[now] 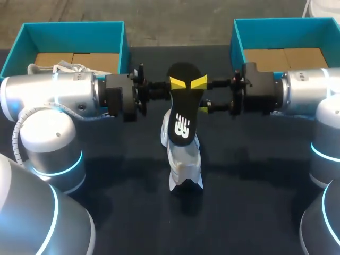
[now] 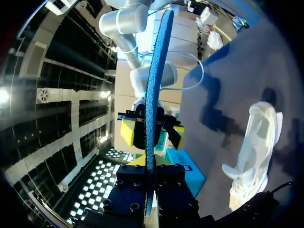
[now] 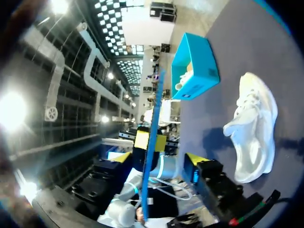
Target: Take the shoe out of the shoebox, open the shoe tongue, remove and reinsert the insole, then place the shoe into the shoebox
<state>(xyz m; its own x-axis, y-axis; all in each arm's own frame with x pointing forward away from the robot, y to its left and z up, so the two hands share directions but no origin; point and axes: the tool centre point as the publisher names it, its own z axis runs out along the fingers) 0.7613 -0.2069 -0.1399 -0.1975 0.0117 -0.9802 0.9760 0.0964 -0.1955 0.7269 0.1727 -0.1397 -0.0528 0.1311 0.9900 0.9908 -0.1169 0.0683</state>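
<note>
Clamping insole (image 1: 183, 109) above shoe (image 1: 186, 164), left jaws; right jaws spread

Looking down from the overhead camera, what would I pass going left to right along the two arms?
Left arm → left hand → black insole → right hand → right arm.

Shoe (image 1: 186, 164) partly behind insole (image 1: 183, 114), white item (image 1: 59, 67) in left shoebox (image 1: 74, 31), perhaps laces, behind left arm (image 1: 53, 93)
</note>
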